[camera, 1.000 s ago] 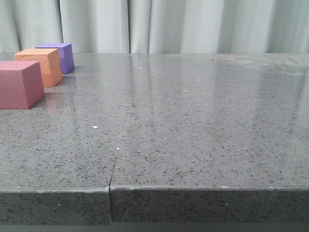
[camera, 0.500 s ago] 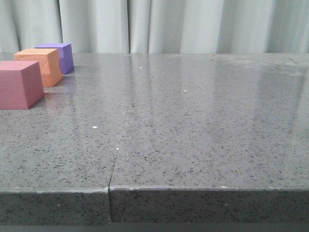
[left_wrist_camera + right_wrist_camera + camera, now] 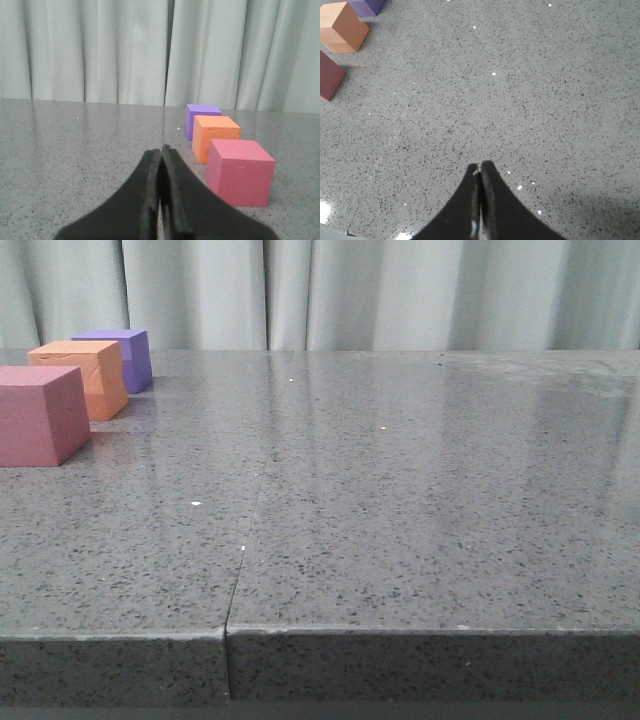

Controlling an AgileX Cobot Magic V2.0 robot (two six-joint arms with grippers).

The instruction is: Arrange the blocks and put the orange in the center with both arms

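1. Left gripper (image 3: 160, 150): we see both black fingers pressed together along their full length, no gap between them and nothing held. It sits low over the grey speckled worktop (image 3: 75, 150), apart from the blocks.
2. Right gripper (image 3: 480, 167): we note the same condition, fingers closed against each other, tips meeting, nothing between them. It hangs above bare worktop, well apart from all three cubes.
3. We record neither gripper in the front view.
4. Block row: we find the three foam cubes lined up near the left edge of the worktop, running from the middle depth toward the far left corner.
5. Pink-red cube (image 3: 42, 414): nearest of the three to the front edge, partly cut off by the frame in the front view. It rests flat on the surface.
6. Orange cube (image 3: 82, 377): we see it in the middle of the row, just beyond the pink-red cube, with the small notch visible in its upper edge from the left wrist camera (image 3: 215, 135).
7. Purple cube (image 3: 122, 357): farthest back, closest to the far edge, just behind the orange cube. We cannot tell whether the two touch.
8. Pale curtain (image 3: 400, 295): we note it hanging in folds behind the far edge.
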